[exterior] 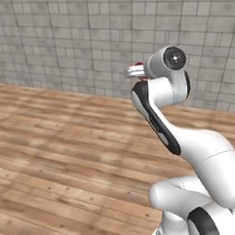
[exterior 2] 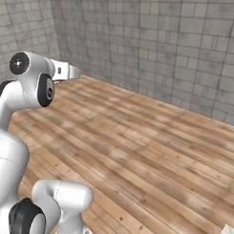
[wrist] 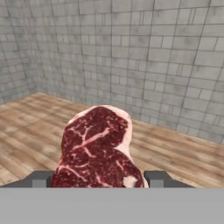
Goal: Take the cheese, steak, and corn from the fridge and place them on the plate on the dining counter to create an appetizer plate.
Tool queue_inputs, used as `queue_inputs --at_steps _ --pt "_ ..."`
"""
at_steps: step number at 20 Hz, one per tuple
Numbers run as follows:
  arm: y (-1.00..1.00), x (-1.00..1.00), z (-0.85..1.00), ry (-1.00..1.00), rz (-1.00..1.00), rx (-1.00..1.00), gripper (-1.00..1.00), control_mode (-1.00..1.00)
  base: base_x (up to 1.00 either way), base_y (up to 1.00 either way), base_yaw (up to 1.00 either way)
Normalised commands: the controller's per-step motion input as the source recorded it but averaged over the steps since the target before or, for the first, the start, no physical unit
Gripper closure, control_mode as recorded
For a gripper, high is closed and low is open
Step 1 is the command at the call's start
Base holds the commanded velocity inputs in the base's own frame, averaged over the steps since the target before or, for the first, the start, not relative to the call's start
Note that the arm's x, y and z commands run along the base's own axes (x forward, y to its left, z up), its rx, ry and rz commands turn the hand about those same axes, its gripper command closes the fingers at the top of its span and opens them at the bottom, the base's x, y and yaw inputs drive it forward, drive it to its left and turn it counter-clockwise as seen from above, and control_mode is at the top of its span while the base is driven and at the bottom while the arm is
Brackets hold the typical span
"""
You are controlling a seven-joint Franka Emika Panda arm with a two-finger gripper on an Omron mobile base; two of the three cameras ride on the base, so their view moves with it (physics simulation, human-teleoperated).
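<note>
Gripper: the gripper [wrist: 99,178] is clamped on the steak, one dark finger tip [wrist: 40,178] at each side of the meat at the bottom of the hand view; in the right base view its pale end [exterior 2: 67,71] sticks out sideways from the raised wrist.
Jaws: held wide apart by the slab, pressing on its two edges.
Steak: the steak [wrist: 98,151] stands up from between the finger tips, its dark red face with pale marbling and a pale fatty rim turned to the hand camera; in the left base view a small red bit [exterior: 139,65] shows just beyond the wrist.
Arm: the arm [exterior: 160,112] is folded upward, the wrist carried high, well above the floor.
Below the gripper: the wooden floor [exterior 2: 154,160] of brown planks, well apart from the steak.
Ahead of the gripper: the grey tiled wall [wrist: 153,57], meeting the floor beyond the meat.
To the side: a second stretch of the same tiled wall [exterior 2: 20,26] joins at a corner, seen in the right base view and at the left of the hand view.
Far corner: a small pale object [exterior 2: 233,230] at the lower right edge of the right base view; too little of it shows to tell what it is.
</note>
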Motion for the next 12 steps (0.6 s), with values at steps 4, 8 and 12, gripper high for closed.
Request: queue_inputs --at_steps 4,8,12 --pt "0.00 0.00 0.00 0.00 0.00 0.00 1.00 1.00 1.00 -0.03 0.14" --pt "0.00 0.00 0.00 0.00 0.00 0.00 1.00 1.00 1.00 -0.03 0.47" --pt "0.00 0.00 0.00 0.00 0.00 0.00 1.00 1.00 1.00 -0.01 0.60"
